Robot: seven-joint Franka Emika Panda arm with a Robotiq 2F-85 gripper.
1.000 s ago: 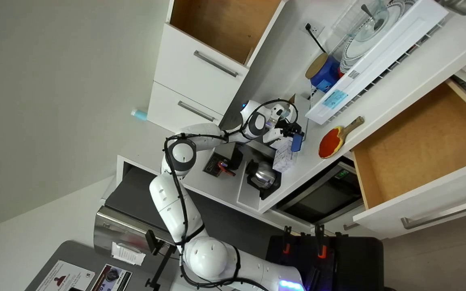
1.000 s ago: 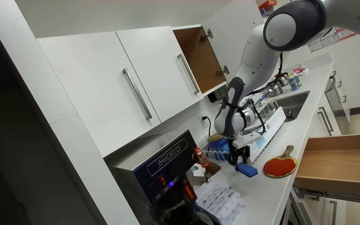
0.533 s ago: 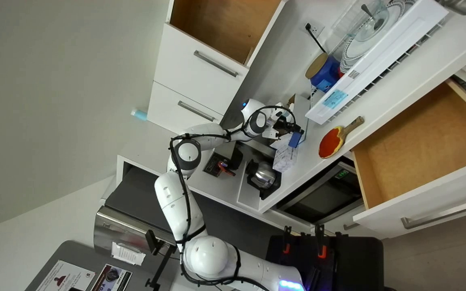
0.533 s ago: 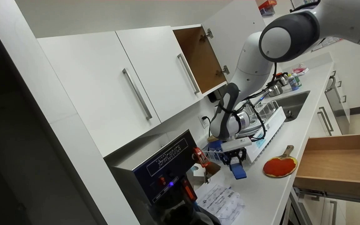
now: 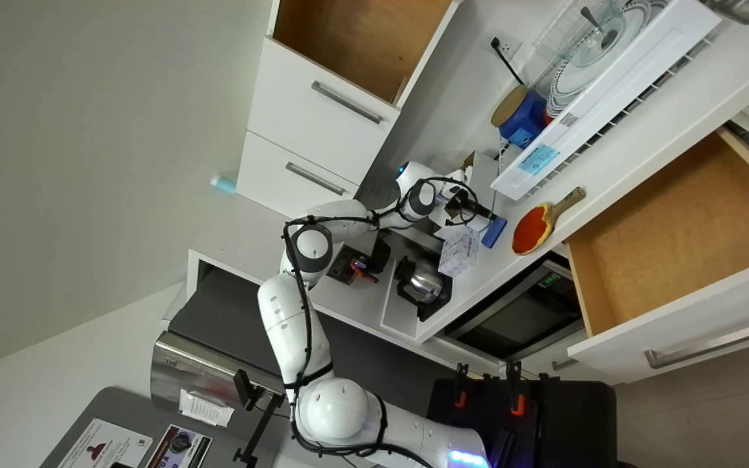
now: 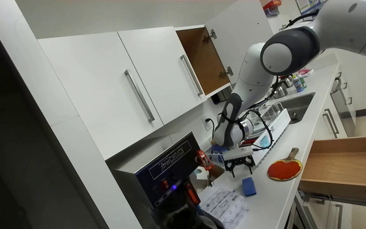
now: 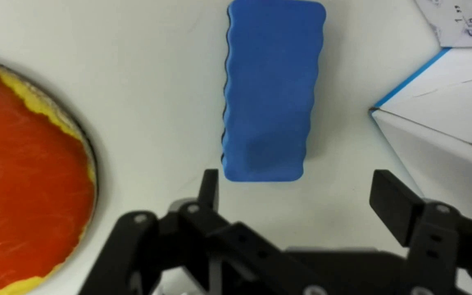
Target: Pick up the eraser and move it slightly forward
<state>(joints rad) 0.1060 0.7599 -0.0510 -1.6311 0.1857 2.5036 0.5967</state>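
Observation:
The blue eraser lies flat on the white counter, seen in the upper middle of the wrist view. In both exterior views the eraser rests near the front part of the counter, just beyond the fingertips. My gripper is open, its fingers spread wide with bare counter between them. The near end of the eraser sits by the left fingertip, slightly ahead of the jaws, and nothing is gripped. In an exterior view the gripper hangs above and behind the eraser, visibly apart from it.
A red and yellow pizza-shaped paddle lies left of the eraser in the wrist view. On the right there are a white box and a wrapped package. Dish rack, coffee machine and a pulled-out drawer surround the workspace.
Earlier the gripper was shut on the eraser, carrying it and turning it. Now the fingers have opened and the eraser lies loose on the counter; the arm has shifted slightly.

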